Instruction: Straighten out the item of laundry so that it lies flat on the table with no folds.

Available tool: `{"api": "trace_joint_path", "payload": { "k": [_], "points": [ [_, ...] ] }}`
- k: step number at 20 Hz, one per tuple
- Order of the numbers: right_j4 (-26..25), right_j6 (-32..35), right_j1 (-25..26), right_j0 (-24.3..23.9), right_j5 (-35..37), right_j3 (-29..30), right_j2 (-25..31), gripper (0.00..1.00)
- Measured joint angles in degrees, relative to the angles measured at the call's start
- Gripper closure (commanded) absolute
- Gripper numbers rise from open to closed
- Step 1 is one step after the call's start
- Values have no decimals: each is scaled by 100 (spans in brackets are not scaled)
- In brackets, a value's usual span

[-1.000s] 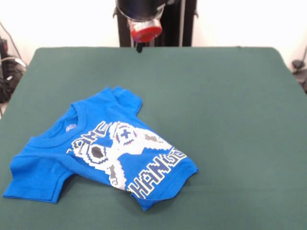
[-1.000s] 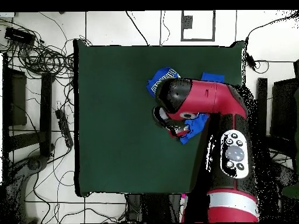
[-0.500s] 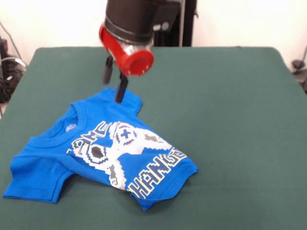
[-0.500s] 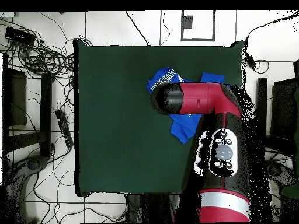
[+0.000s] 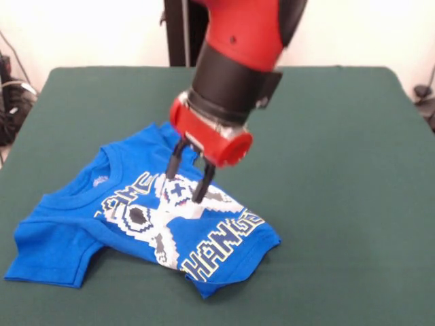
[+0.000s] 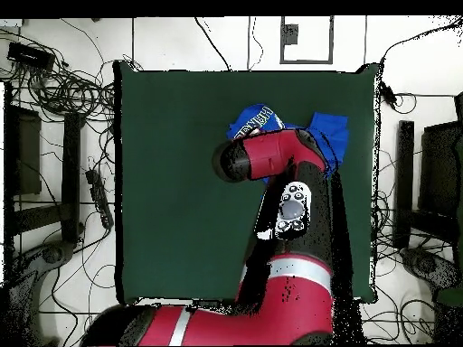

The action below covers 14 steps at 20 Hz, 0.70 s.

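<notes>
The item of laundry (image 5: 75, 231) is a bright blue T-shirt lying crumpled and folded on the dark green table (image 5: 326, 170), left of centre in the front view. Its white-grey print and yellow lettering face up. My gripper (image 5: 185, 185) hangs open right over the print, its two dark fingers (image 5: 202, 185) spread just above or touching the cloth. In the overhead view the red arm covers most of the item of laundry (image 6: 256, 117), and the gripper itself is hidden under the arm.
Cables (image 6: 63, 81) and dark equipment lie on the floor beside the table's left edge in the overhead view. The table (image 6: 181, 181) stretches wide to the right of the shirt in the front view.
The arm has swung down and forward from the table's far edge, so the gripper now stands over the shirt's print. The shirt has not visibly moved.
</notes>
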Motion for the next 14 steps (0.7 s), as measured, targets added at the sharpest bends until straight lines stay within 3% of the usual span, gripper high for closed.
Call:
{"api": "trace_joint_path", "payload": {
  "k": [4,7,14],
  "points": [
    [64,0,642,-30,-2,-190,-34,0],
    [72,1,785,47,-23,-328,-156,0],
    [44,189,1482,815,-188,-932,-1358,0]
  ]
}}
